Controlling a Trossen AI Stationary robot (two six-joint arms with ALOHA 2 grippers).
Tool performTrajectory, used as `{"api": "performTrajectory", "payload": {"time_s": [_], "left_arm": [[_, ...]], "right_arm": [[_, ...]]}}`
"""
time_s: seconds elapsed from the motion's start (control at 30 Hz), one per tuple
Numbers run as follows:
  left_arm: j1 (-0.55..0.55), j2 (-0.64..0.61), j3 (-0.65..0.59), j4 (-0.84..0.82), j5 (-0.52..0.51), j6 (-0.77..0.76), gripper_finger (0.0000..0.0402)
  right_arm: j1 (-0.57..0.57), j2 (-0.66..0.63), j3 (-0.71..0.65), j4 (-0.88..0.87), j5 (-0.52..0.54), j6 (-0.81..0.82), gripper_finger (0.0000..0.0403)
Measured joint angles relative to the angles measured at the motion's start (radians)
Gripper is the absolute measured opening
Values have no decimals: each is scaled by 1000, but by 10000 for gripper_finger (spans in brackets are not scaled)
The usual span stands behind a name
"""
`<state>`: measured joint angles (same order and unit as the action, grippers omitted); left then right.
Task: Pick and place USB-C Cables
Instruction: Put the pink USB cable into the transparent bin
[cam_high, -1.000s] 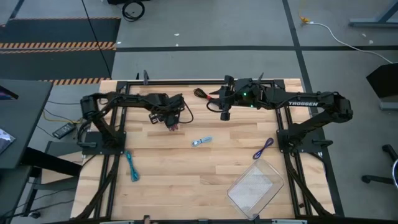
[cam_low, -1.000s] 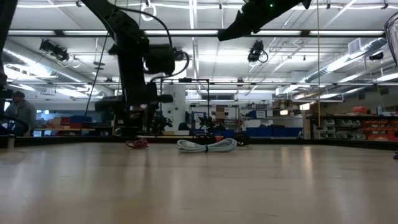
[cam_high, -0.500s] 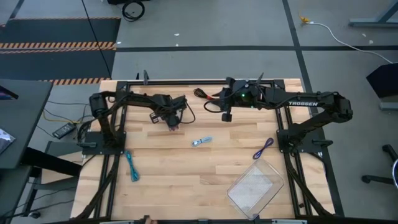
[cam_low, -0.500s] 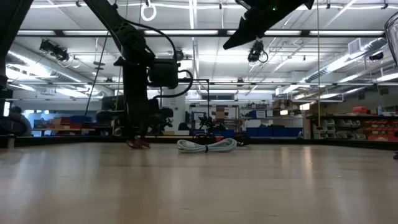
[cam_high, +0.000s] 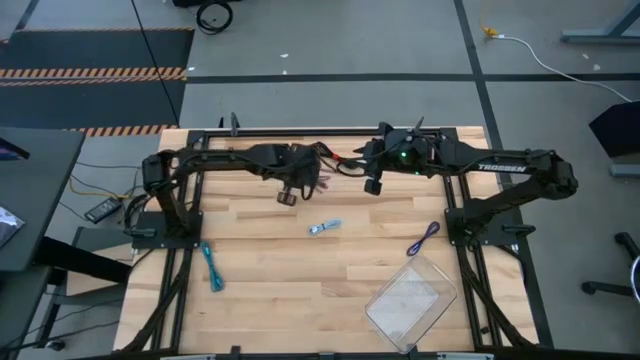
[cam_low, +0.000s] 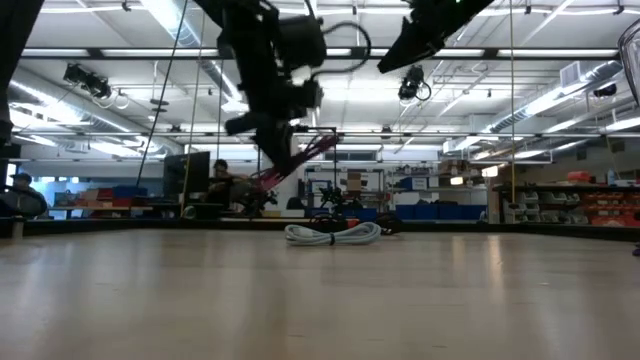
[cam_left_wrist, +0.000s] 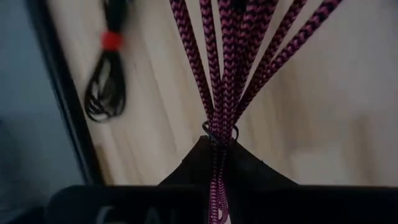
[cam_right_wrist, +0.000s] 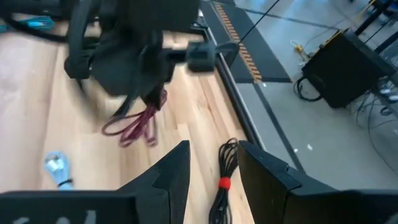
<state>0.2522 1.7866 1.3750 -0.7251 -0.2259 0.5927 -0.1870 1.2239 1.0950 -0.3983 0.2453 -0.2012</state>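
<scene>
My left gripper (cam_high: 300, 185) is shut on the maroon USB-C cable (cam_low: 300, 160), raised above the far middle of the table. The right wrist view shows that cable's loops (cam_right_wrist: 134, 127) dangling under it. My right gripper (cam_right_wrist: 214, 168) hovers open over the black-and-red cable (cam_right_wrist: 222, 180), which lies flat near the table's far edge (cam_high: 335, 160). The pale blue cable (cam_high: 323, 228) lies mid-table. Flat on the wood too are the teal cable (cam_high: 211, 266) at the near left and the purple cable (cam_high: 425, 237) at the right. My left gripper pinches several strands of the maroon cable bundle (cam_left_wrist: 217, 127) between its two shut fingers. The strands fan out away from the fingertips. The fingers slant downward and toward the table's right. The bundle hangs slack, lifted clear of the table.
A clear plastic tray (cam_high: 410, 300) sits at the near right corner. Black frame rails (cam_high: 300, 131) run along the table's far edge and sides. A person sits in the room beyond the table (cam_low: 222, 180). Bare wood lies between the cables mid-table.
My left gripper has shut on the maroon cable and taken hold of it. It has then risen, tipped, and swung toward the table's right and far edge, lifting the cable clear of the wood. My right gripper has shifted slightly toward the right.
</scene>
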Motion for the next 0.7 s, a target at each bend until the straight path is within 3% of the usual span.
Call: {"api": "performTrajectory", "payload": {"time_s": [0.1, 0.27, 0.4, 0.47, 0.57, 0.7], "left_arm": [[-10, -48, 0, 62, 104, -132, 22], [-43, -104, 2, 245, 322, -381, 22], [-121, -113, 2, 375, 371, -482, 22], [-170, -113, 1, 410, 376, -481, 22], [-230, -111, 1, 520, 347, -477, 22], [-255, -120, 1, 689, 316, -451, 22]], "right_arm": [[10, -25, 0, -59, 11, 33, 141], [24, -62, 0, -247, 140, 110, 141], [27, -102, -1, -479, 329, 260, 141], [26, -132, -12, -515, 395, 314, 141], [29, -183, -53, -448, 361, 284, 141], [48, -238, -85, -312, 179, 202, 141]]}}
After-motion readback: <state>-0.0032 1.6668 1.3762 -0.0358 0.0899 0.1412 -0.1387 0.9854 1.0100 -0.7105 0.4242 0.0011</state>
